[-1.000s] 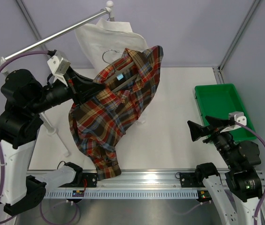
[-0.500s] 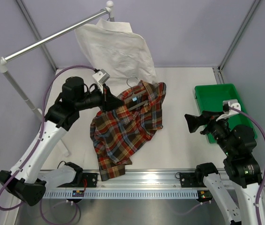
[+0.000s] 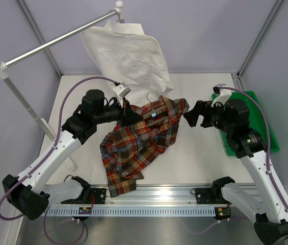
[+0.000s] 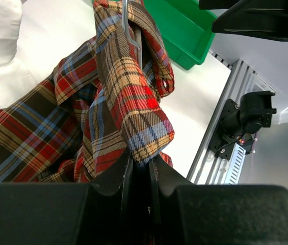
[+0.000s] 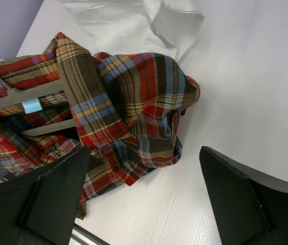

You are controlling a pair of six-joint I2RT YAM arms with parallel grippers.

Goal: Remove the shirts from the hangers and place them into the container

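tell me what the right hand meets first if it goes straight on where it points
Probably the plaid shirt, its bunched shoulder lying straight ahead of the open right hand; depth is unclear.

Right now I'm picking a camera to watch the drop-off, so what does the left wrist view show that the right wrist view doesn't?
Only the left wrist view: the green bin, and the left end effector shut on the plaid shirt. Only the right wrist view: the collar's blue label and the right end effector, open. Both: the plaid shirt, part of the white shirt and the table.
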